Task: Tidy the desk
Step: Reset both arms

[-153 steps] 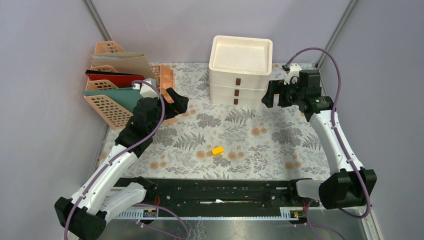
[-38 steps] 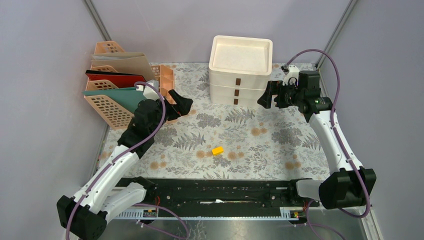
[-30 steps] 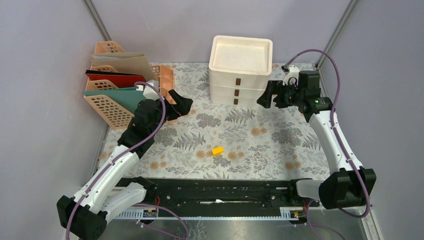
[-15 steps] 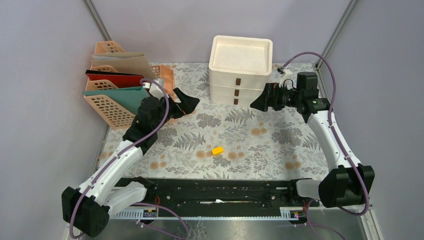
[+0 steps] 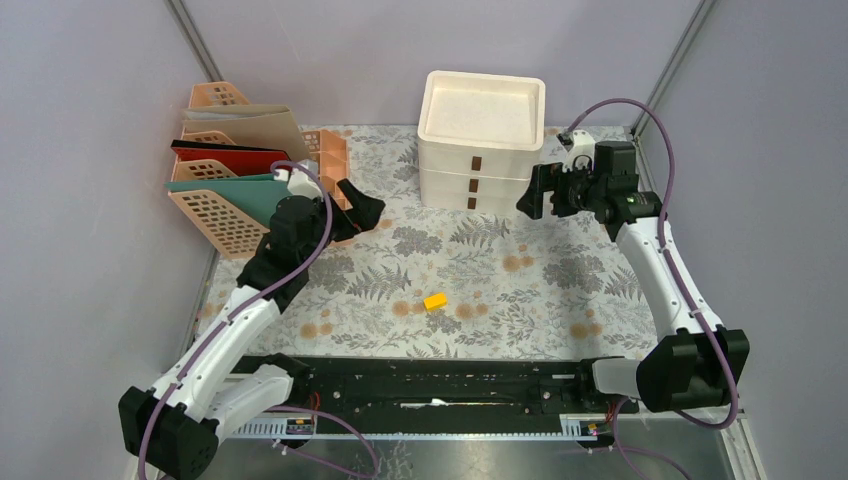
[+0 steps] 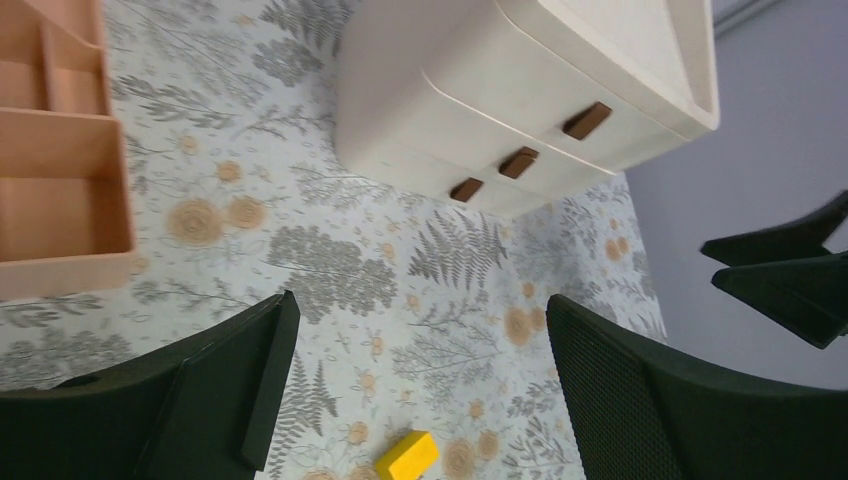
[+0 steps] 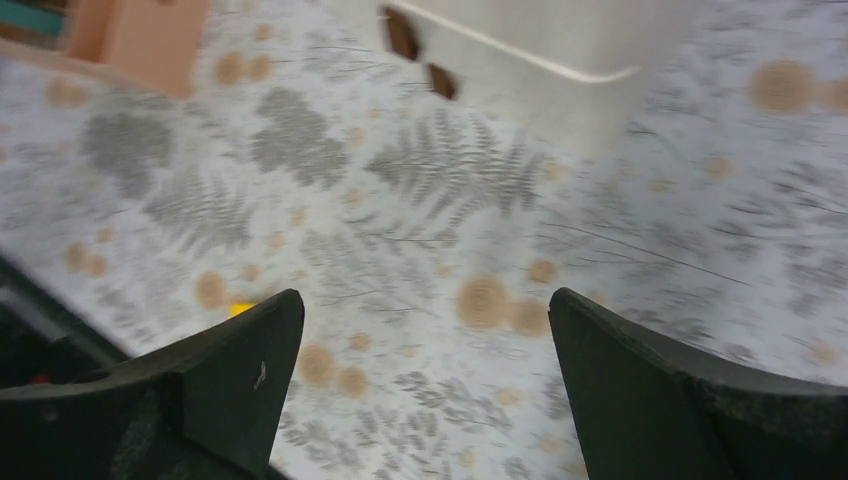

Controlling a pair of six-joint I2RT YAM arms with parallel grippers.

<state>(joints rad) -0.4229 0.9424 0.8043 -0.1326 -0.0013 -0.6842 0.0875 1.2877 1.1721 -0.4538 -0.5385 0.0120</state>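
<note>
Desk [image 5: 560,300]: is lying flat under both arms, behind the black rail [image 5: 430,385].
Drawer unit [image 5: 482,140]: is standing at the back middle, its three drawers shut, its top tray showing only a pale floor.
File rack [image 5: 212,218]: is standing at the back left, holding a beige folder [image 5: 255,125], a red folder [image 5: 225,158] and a teal folder [image 5: 235,192].
Peach tray [image 6: 60,190]: is sitting beside the rack, two compartments showing bare floors.
Yellow block [image 5: 435,300]: is lying loose on the cloth, front middle.
Left gripper [image 5: 362,205]: is hovering by the tray, jaws spread wide, holding nothing.
Right gripper [image 5: 540,200]: is hovering just right of the drawer unit, jaws wide, holding nothing.
Hidden: shut fronts are concealing the drawer contents; the right wrist view is blurring, showing the block only as a yellow sliver.
</note>
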